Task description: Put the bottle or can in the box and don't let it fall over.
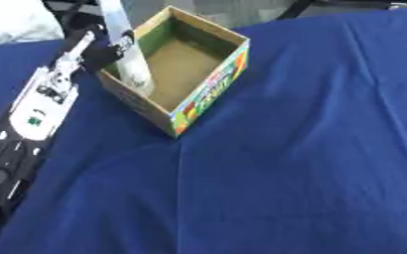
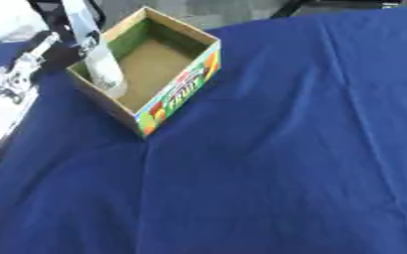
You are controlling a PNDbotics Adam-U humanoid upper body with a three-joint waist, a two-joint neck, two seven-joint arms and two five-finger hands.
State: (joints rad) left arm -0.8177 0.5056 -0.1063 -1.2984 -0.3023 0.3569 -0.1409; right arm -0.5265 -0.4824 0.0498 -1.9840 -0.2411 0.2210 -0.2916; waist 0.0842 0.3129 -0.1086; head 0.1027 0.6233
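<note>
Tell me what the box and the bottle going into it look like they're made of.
Box: looks like cardboard, green matte inner walls, glossy printed colours outside. Bottle: probably clear plastic, pale and see-through; glass can't be ruled out. It is tilted against the box's left wall.

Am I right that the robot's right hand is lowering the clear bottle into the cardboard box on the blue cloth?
Not quite: it is the left hand, coming in from the view's left side, that is at the clear bottle, as the left eye view shows. No right hand is in view. The rest holds: the bottle is in the near-left part of the cardboard box on the blue cloth.
</note>
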